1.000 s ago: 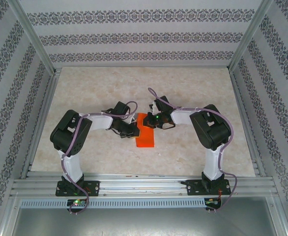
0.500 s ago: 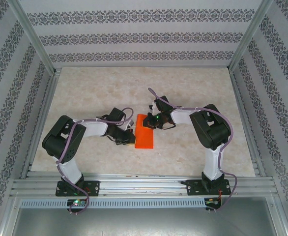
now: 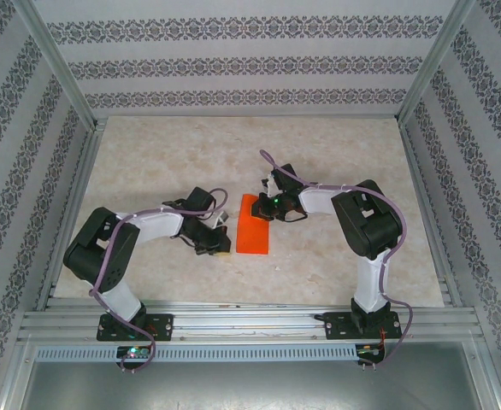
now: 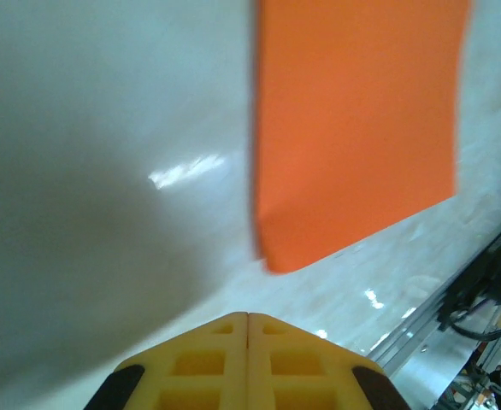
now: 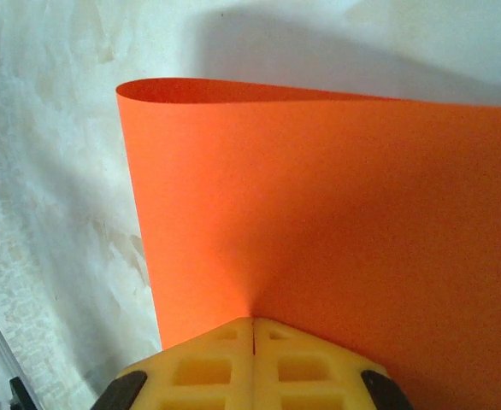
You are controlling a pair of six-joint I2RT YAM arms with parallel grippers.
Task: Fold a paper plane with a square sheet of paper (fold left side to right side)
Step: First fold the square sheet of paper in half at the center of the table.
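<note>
A thin bright orange sheet of paper [image 3: 252, 227], doubled over into a narrow rectangle, lies flat near the middle of the pale marbled worktop [image 3: 336, 154]. Its long sides run roughly from 12 to 6 o'clock, leaning a little toward 1 and 7.

The left hand [image 3: 222, 243] sits just beside the paper at about its 8 o'clock corner. In the left wrist view its yellow fingertips [image 4: 208, 369] are pressed together with nothing between them, and the paper [image 4: 353, 128] lies ahead at 1 o'clock, apart from them.

The right hand [image 3: 263, 207] is over the paper's 12 o'clock end. In the right wrist view its yellow fingertips [image 5: 208, 369] are likewise pressed together, their point meeting the paper's [image 5: 319, 188] top surface rather than pinching it. The paper's edge at 9 o'clock there is a soft rounded bend standing slightly off the worktop.
</note>
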